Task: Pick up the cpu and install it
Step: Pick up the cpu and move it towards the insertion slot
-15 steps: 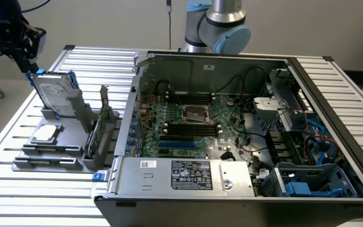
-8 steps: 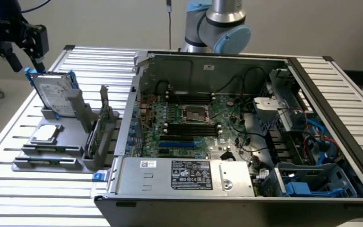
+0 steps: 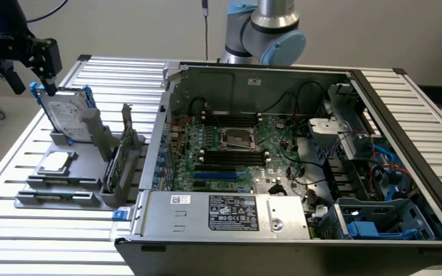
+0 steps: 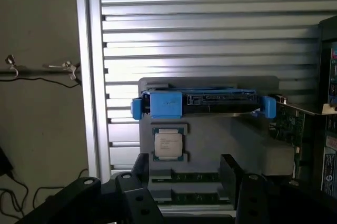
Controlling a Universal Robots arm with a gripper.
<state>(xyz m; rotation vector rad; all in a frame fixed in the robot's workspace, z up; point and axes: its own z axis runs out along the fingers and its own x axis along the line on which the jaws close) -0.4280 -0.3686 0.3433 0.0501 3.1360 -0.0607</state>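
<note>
The cpu (image 3: 57, 163), a small flat silver square, lies in a pocket of the grey holder (image 3: 67, 184) on the slatted table, at the exterior view's left. In the wrist view the cpu (image 4: 168, 144) sits just below the blue-bracketed hard drive (image 4: 202, 103). My gripper (image 3: 34, 89) hangs high above the holder, over the cpu. Its black fingers (image 4: 142, 182) stand apart with nothing between them. The metal-framed socket (image 3: 236, 138) lies bare in the middle of the motherboard inside the open computer case (image 3: 405, 115).
Circuit boards stand on edge in the holder's slots (image 3: 117, 167) between the cpu and the case. The power supply (image 3: 229, 215) fills the case's near end, with cables and blue drive cages (image 3: 382, 221) at the exterior view's right. The arm's base (image 3: 263, 34) rises behind the case.
</note>
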